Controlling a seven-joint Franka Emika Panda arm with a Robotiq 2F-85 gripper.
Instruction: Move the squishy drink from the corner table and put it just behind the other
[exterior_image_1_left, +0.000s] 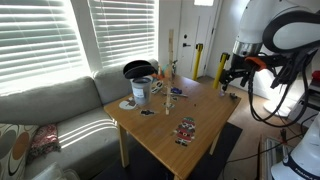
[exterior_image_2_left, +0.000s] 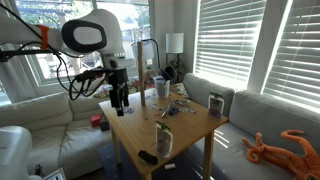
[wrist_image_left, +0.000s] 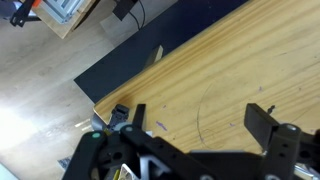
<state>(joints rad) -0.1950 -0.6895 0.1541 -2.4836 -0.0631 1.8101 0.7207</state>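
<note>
Though the wrist view crops the gripper (wrist_image_left: 198, 122), its jaws stand wide apart, empty, above the corner table (wrist_image_left: 235, 65) edge; the squishy drink (exterior_image_2_left: 165, 140), small and blurred, stands near another corner.

The white robot arm (exterior_image_1_left: 287, 28) had rounded glossy shells and filled the upper right of an exterior view. Black looping cables (exterior_image_1_left: 297, 75) and an orange band (exterior_image_1_left: 258, 62) ran beside its wrist. Its matte black gripper (wrist_image_left: 195, 125) had flat angular fingers (wrist_image_left: 262, 118).
</note>
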